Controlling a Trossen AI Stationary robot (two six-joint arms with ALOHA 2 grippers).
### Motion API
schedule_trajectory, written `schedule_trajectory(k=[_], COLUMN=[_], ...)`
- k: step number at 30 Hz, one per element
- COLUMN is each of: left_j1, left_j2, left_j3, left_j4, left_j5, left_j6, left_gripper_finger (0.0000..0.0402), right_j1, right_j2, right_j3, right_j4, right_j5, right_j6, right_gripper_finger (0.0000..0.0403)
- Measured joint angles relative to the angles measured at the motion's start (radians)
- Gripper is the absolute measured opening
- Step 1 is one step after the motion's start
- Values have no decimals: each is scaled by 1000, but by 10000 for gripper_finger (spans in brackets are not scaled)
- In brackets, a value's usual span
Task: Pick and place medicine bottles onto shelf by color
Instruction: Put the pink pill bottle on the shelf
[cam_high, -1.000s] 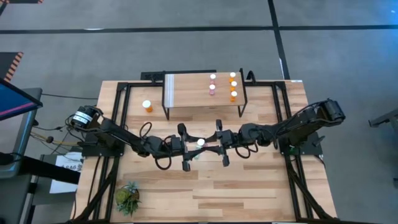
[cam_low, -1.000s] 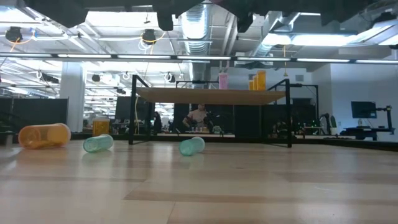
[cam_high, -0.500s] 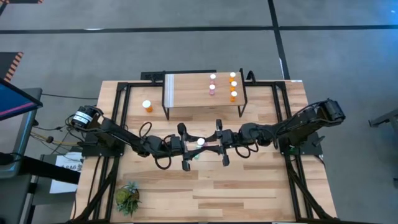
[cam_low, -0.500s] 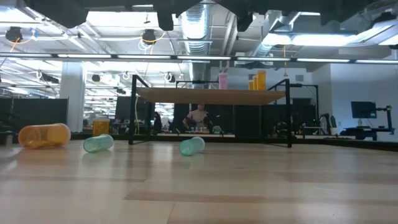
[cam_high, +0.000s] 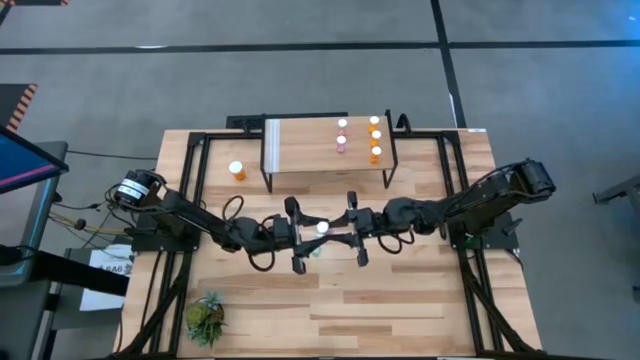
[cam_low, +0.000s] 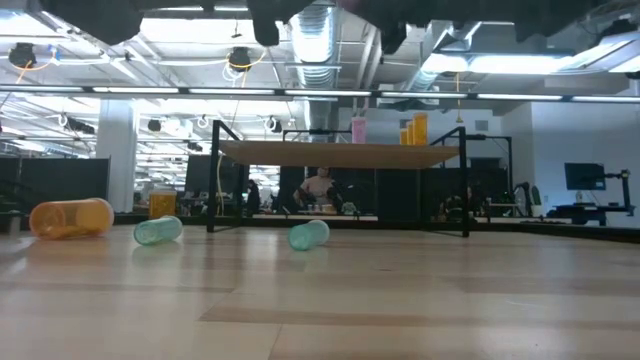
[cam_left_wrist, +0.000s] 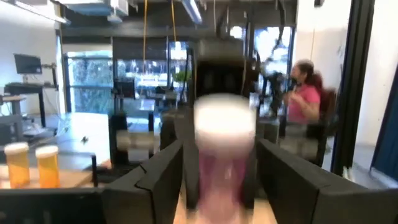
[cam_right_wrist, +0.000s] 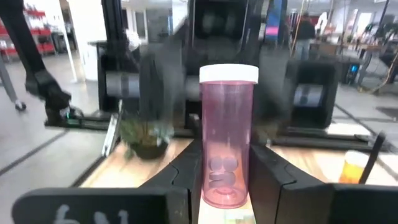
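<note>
Both grippers meet at frame centre in high view, over teal bottle on tabletop (cam_high: 400, 300). Right gripper (cam_right_wrist: 225, 180) clamps pink bottle (cam_right_wrist: 227, 134) upright between fingers. Left gripper (cam_left_wrist: 219, 171) frames same bottle, fingers spread, gaps visible either side. Shelf (cam_high: 328, 145) at upper centre carries pink and orange bottles. Teal bottles (cam_low: 309, 234) lie on table in low view, orange bottle (cam_low: 71, 217) at far left.
</note>
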Motion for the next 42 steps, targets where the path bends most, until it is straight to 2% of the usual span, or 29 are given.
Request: schedule_trajectory(k=[8, 21, 26, 42], left_j1=[0, 0, 0, -2], left_j2=[-3, -3, -3, -5], left_j3=[2, 1, 1, 1], left_j4=[2, -45, -55, -53], left_j5=[1, -19, -37, -21], left_j6=[-2, 8, 21, 30], left_gripper_finger=[227, 227, 207, 104], right_j1=[2, 2, 1, 1], right_j2=[2, 2, 2, 2], right_j3=[-3, -3, -3, -3], right_j4=[-32, -5, 2, 5], right_j5=[0, 0, 0, 0], right_j6=[3, 3, 3, 7], right_gripper_finger=[113, 113, 113, 113])
